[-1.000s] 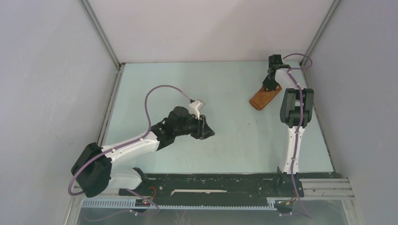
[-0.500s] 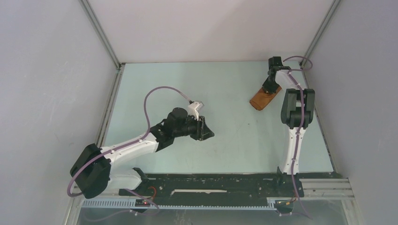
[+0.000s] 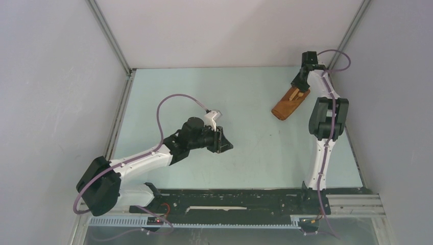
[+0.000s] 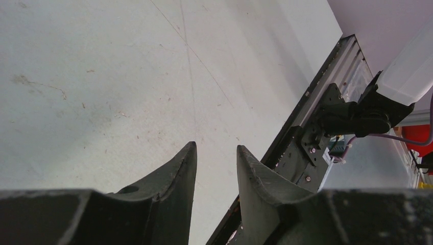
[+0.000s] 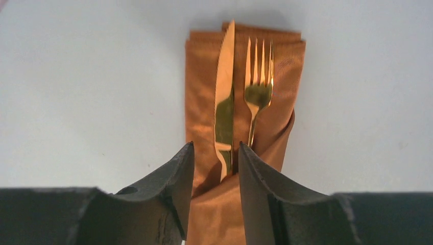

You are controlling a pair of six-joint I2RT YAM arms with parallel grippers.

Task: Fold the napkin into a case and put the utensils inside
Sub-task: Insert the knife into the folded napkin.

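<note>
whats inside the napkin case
A gold knife and fork sit in the pocket of the case, blade and tines sticking out. Their handle ends are covered by the cloth, so anything else inside can't be seen.
</note>
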